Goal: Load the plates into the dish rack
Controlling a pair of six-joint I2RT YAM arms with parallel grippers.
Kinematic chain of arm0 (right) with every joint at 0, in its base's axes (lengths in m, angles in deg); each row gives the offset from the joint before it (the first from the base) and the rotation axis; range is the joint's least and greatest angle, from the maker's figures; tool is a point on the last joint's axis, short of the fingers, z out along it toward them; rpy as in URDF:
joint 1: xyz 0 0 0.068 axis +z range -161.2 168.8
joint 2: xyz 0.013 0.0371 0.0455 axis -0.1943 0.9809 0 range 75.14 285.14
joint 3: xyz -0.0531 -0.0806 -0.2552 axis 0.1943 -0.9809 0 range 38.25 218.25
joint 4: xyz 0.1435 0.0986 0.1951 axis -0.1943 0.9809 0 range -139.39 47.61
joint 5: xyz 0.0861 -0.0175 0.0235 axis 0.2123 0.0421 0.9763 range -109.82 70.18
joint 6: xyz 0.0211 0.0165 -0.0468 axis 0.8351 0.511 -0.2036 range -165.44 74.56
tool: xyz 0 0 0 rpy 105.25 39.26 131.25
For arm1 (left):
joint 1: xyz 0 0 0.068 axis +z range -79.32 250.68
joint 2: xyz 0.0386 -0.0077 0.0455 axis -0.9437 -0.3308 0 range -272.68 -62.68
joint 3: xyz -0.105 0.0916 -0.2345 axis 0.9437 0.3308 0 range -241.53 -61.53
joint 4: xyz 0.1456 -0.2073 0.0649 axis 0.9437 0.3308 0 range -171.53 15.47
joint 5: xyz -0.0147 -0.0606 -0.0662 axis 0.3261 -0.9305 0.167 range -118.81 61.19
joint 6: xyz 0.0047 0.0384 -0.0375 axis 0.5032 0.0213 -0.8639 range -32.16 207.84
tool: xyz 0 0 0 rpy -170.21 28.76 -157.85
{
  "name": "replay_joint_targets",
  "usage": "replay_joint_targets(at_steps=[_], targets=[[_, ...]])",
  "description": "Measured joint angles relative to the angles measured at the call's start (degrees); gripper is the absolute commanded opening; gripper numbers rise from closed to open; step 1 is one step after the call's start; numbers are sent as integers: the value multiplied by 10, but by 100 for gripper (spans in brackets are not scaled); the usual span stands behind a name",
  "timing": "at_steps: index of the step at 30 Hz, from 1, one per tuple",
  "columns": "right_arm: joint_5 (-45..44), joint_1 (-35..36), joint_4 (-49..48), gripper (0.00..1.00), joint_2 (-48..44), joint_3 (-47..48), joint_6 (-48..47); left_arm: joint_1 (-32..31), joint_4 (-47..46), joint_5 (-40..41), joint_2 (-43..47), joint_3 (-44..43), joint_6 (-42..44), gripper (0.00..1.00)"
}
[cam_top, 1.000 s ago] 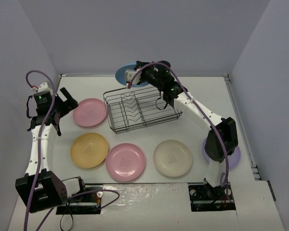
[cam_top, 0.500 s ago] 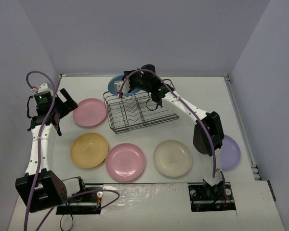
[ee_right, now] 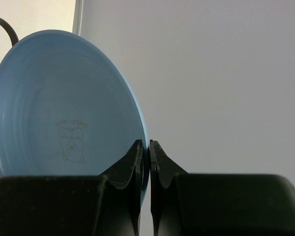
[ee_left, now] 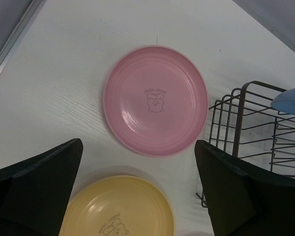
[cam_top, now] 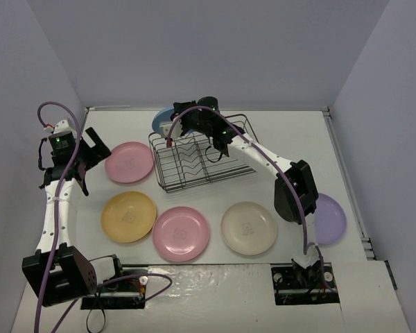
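Observation:
My right gripper is shut on the rim of the blue plate, holding it on edge over the far left corner of the black wire dish rack. In the right wrist view the blue plate is pinched between the fingertips. My left gripper hangs open and holds nothing. It is above the table, left of a pink plate. Its wrist view shows that pink plate, the yellow-orange plate and the rack's corner. The rack holds no plates.
Flat on the table in front of the rack lie the yellow-orange plate, a second pink plate and a cream plate. A purple plate lies at the right, partly behind my right arm. Grey walls enclose the table.
My right arm has swung left with the blue plate, from behind the rack's middle to over its far left corner. The purple plate is more exposed. The left arm has not moved.

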Motion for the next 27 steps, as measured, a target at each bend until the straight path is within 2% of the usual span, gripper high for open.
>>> replay_joint_targets(at_steps=[16, 27], targets=[[-14, 0, -34, 0, 19, -69, -20, 0, 7, 17, 0, 0, 4, 97], [-3, -9, -43, 8, 29, -70, 24, 0, 12, 24, 0, -1, 3, 97]])
